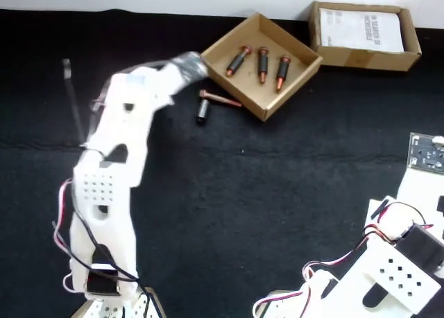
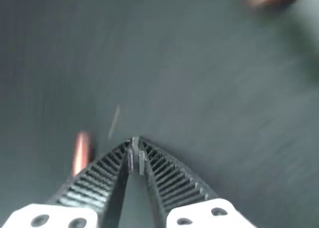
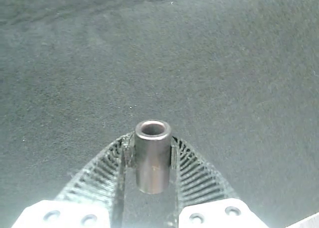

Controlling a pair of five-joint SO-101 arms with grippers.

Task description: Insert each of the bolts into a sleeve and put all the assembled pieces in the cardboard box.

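Note:
A copper bolt [image 1: 220, 98] and a dark sleeve [image 1: 202, 111] lie loose on the black mat, just left of the open cardboard box [image 1: 229, 46]. Three assembled pieces [image 1: 262, 66] lie inside the box. My left gripper [image 1: 191, 63] hovers low over the mat, well left of the box and the loose bolt. In the left wrist view the left gripper [image 2: 135, 143] is shut with nothing in it, and a copper bolt [image 2: 80, 153] shows blurred beside one finger. My right gripper [image 3: 153, 144] is shut on a second grey sleeve [image 3: 152, 163], held with its bore facing outward over bare mat.
A second cardboard box [image 1: 411, 48] holding a printed sheet stands at the back right. The right arm's body [image 1: 402, 262] sits at the front right corner, with a circuit board [image 1: 424, 153] at the right edge. Black mat spans the middle.

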